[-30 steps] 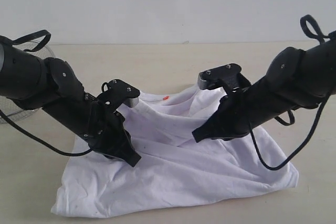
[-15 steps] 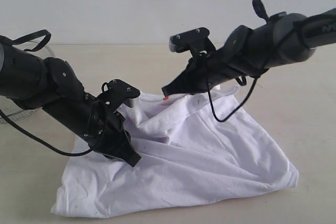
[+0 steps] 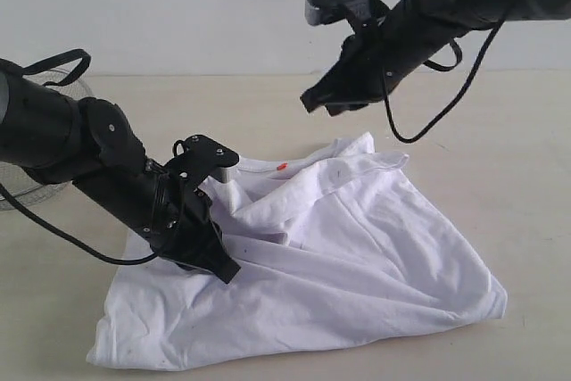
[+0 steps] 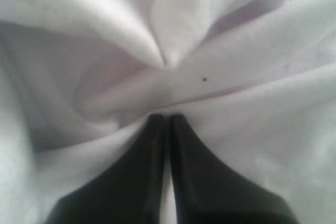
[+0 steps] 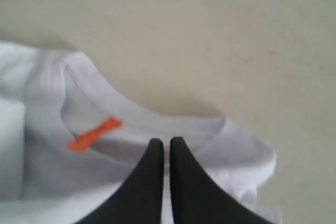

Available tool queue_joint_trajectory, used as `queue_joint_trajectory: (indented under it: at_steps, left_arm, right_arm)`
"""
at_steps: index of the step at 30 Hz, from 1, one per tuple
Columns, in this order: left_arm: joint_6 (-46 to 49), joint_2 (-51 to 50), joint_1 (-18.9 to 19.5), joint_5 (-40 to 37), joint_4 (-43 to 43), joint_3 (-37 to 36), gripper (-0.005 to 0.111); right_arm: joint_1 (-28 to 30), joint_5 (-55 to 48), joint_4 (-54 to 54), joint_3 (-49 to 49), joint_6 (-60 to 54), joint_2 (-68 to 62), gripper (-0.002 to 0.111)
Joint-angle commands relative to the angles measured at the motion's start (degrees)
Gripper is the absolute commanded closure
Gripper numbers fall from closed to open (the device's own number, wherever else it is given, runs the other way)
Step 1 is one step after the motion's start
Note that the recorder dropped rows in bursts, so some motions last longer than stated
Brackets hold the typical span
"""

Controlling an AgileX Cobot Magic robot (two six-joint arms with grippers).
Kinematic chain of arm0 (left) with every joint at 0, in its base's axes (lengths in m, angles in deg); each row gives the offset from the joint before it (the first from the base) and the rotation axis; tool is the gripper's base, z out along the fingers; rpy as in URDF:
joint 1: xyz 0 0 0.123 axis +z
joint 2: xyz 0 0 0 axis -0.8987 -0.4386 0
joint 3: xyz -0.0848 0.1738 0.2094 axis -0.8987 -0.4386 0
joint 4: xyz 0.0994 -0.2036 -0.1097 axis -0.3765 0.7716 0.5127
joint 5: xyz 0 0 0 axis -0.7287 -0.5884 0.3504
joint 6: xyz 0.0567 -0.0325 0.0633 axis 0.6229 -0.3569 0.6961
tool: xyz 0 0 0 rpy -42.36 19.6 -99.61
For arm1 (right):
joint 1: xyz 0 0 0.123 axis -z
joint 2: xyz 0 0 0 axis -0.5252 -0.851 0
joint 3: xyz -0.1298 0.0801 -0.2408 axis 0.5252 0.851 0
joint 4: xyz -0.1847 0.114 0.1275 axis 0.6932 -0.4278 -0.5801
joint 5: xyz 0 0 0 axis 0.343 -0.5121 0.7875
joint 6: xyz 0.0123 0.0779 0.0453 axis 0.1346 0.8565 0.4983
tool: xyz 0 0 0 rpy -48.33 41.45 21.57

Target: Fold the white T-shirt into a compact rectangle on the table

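The white T-shirt (image 3: 357, 247) lies crumpled on the table (image 3: 500, 149), its orange neck tag (image 3: 282, 167) at the far edge. My left gripper (image 3: 219, 265) presses low into the shirt's left part. In the left wrist view the left gripper (image 4: 163, 116) is shut, with folds of the shirt (image 4: 220, 77) gathered at its tips. My right gripper (image 3: 312, 100) hangs high above the table behind the shirt, touching nothing. The right wrist view shows the right gripper (image 5: 166, 140) shut and empty above the collar (image 5: 152, 116) and the tag (image 5: 94, 134). The chest lettering is hidden.
A round wire-mesh basket (image 3: 76, 86) stands at the far left behind the left arm. Black cables hang from both arms. Bare beige tabletop (image 5: 220, 35) stretches beyond the collar, and a pale wall (image 3: 223, 6) closes the back.
My right arm has risen off the shirt and swung up and back, its gripper now well above the table. The shirt's far right edge is still bunched up. The left arm has stayed put.
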Motion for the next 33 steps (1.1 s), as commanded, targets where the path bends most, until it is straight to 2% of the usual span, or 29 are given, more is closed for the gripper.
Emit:
queue_joint_trajectory:
  at_steps: [1,7,10,17,29,33]
  left_arm:
    - [-0.72,-1.9,0.09,0.81,-3.65,-0.83,0.102]
    - [-0.72,-1.9,0.22,1.33,-3.75,-0.83,0.102]
    - [-0.72,-1.9,0.22,1.33,-3.75,-0.83,0.102]
    - [-0.72,-1.9,0.22,1.33,-3.75,-0.83,0.102]
    - [-0.72,-1.9,0.24,2.88,-3.75,-0.83,0.102]
    - [-0.72,-1.66,0.86,2.88,-4.3,-0.83,0.102]
  right_arm:
    - [0.49,-10.12,12.68,1.63,8.97,1.03,0.109]
    - [0.39,-8.8,11.1,12.08,8.97,1.03,0.109]
    - [0.29,3.54,9.85,16.46,8.97,0.36,0.109]
    - [0.29,15.0,9.34,11.64,9.5,-4.82,0.109]
    - [0.52,17.62,10.09,-1.07,9.5,-5.08,0.109]
    - [0.52,12.47,10.07,-1.33,9.5,-3.64,0.109]
